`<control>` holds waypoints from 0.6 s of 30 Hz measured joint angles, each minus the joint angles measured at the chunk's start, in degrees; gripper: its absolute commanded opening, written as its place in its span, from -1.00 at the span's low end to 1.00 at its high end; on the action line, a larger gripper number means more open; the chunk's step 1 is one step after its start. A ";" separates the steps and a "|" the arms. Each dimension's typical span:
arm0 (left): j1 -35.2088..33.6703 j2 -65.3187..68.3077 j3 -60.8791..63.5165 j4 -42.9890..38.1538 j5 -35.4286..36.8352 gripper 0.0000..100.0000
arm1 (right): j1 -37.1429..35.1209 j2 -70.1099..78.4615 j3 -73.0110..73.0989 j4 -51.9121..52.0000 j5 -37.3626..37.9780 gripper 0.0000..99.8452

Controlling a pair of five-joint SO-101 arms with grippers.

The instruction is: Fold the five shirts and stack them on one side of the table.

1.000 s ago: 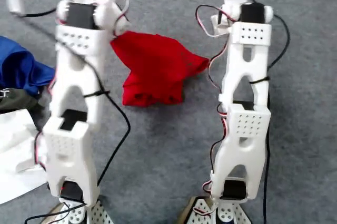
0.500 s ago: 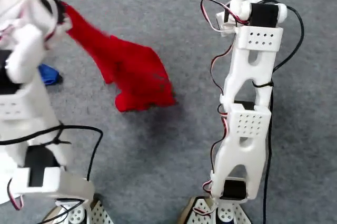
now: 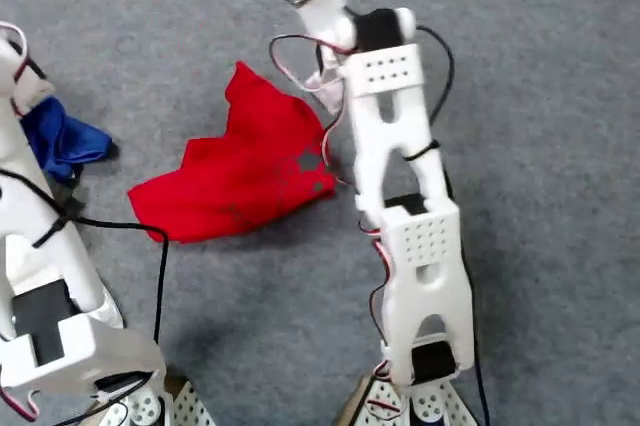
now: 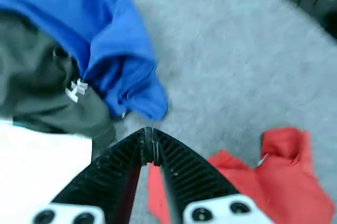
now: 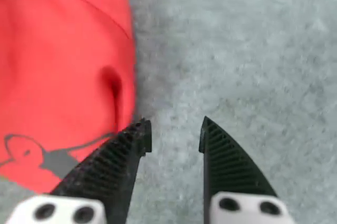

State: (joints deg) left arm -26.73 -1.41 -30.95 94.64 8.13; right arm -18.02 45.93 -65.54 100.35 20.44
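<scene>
While the red shirt (image 3: 240,171) lies crumpled left of centre on the grey worktop (image 3: 540,96), the right gripper (image 5: 174,129) hangs just beside its edge, fingers (image 5: 134,140) spread apart and empty. The left gripper (image 4: 150,148), fingers pressed together on nothing, hovers near the blue shirt (image 3: 60,136) at the left edge, which touches a dark grey shirt (image 4: 42,92).

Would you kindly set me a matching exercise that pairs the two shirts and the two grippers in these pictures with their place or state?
Things:
1 red shirt
2 blue shirt
3 left gripper
4 right gripper

States:
A shut
B bunched against a dark shirt
C open
D lying apart from the other clothes

Pairs: 1-D; 2-B; 3-A; 4-C.
</scene>
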 measured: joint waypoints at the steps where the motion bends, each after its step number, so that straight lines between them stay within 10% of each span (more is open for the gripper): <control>1: 0.44 0.00 2.46 -0.26 0.00 -0.96 | -0.53 0.00 0.00 -0.88 0.00 -0.67; 18: 7.56 0.00 39.21 -11.87 -0.09 -0.96 | -9.76 17.85 1.58 -18.02 -3.69 -0.90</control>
State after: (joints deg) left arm -19.16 -1.41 8.26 82.77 8.04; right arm -27.78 63.78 -63.96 82.33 16.75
